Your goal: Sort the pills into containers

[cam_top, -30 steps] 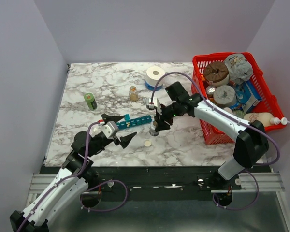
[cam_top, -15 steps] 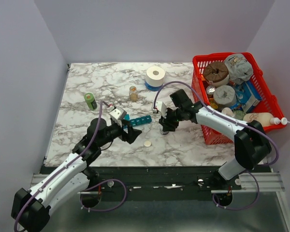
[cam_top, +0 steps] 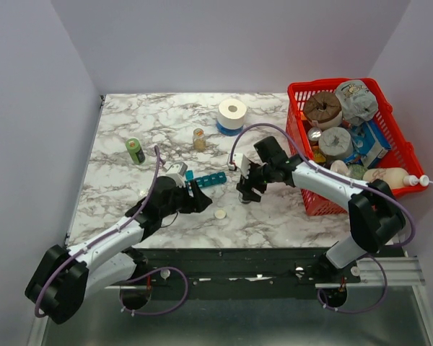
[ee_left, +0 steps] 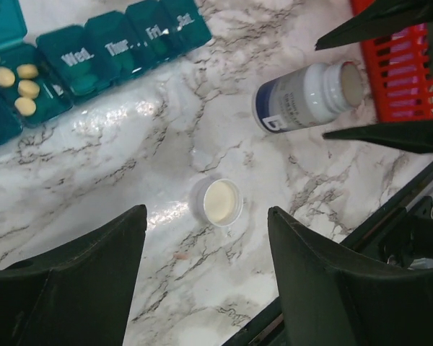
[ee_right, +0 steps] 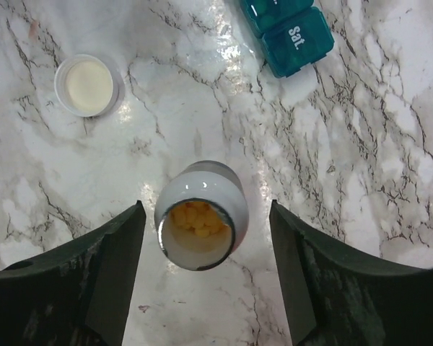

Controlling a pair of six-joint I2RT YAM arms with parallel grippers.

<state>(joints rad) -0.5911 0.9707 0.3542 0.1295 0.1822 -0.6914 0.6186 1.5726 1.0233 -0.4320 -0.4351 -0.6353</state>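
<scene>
With left claw point(ee_left: 206, 216) and right claw point(ee_right: 206, 210) both spread, the tiny, light, roll-prone pills point(ee_left: 29, 88) likely pour best, the bottle point(ee_right: 202, 180) gripped by its sides.

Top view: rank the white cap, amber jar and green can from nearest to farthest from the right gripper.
1. White cap: just left of the right gripper, toward the bases.
2. Amber jar: farther back, to the left.
3. Green can: far left.

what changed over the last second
The right gripper carried the pill bottle a little to the right, set it down upright and opened off it. The left gripper swung right toward the white cap, jaws open but narrower. The teal organizer, cap and red basket stayed put.
</scene>
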